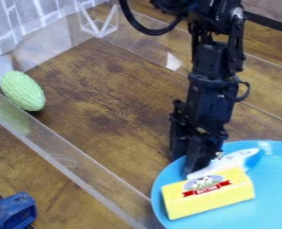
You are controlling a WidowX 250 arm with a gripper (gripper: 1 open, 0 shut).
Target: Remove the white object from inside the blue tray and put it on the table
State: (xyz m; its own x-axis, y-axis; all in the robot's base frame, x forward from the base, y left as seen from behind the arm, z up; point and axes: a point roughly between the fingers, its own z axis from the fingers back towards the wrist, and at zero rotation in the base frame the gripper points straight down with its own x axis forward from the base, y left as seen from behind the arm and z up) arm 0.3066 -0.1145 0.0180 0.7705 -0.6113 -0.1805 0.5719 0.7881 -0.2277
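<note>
The white object (236, 160), slim with blue markings, lies in the blue tray (269, 202) near its left rim. My black gripper (200, 159) points steeply down, with its fingertips at the left end of the white object. The jaws stand close together, but the dark fingers hide whether they clamp it. A yellow block (207, 193) with a label lies in the tray just in front of the fingertips. The brown wooden table (107, 98) stretches to the left of the tray.
A green ribbed object (21, 90) rests at the far left of the table. A clear plastic strip (59, 148) runs diagonally along the table's near edge. Something blue (9, 214) sits in the bottom left corner, below that edge.
</note>
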